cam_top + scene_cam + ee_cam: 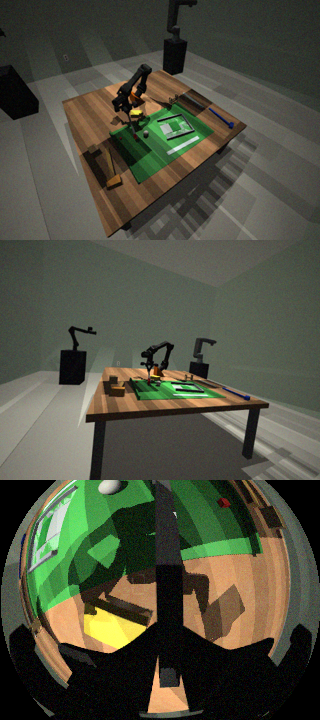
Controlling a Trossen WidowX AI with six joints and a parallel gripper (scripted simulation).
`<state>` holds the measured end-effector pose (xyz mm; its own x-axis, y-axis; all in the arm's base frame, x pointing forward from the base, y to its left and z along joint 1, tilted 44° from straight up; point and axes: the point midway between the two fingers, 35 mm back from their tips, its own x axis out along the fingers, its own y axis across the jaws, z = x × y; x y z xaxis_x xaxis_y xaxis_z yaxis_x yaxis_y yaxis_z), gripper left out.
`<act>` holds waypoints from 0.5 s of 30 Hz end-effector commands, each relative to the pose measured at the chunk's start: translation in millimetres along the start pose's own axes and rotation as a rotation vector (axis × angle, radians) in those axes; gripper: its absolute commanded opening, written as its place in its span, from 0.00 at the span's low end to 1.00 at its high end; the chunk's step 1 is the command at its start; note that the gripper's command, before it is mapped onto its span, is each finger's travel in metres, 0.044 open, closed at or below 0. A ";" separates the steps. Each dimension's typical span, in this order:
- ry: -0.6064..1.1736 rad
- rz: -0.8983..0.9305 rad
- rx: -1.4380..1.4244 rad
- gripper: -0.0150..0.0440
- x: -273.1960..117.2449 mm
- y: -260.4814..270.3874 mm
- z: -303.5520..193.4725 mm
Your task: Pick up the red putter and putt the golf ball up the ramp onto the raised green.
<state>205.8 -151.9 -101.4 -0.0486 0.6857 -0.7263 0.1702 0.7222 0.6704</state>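
Putter (131, 129) pinched in end effector (126, 111), red head down on the mat just left of ball (146, 133) (untouched). Stroke toward ramp (165, 128) and raised green (175, 126) left.

arm: folded at the elbow, forearm reaching down and forward from its base toward 7 o'clock in the top view
wrist: pointing down at the surface (85, 116)
end effector (125, 111): clamped on the red putter (131, 127) shaft
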 end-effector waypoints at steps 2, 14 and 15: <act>0.000 0.001 0.001 0.25 -0.1 2.7 0.6; 0.002 0.006 -0.005 0.25 0.5 134.6 0.8; 0.002 0.007 -0.006 0.25 0.8 136.4 0.3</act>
<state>231.8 -65.4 -19.0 -0.0527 0.6830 -0.7285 0.1480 0.7268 0.6707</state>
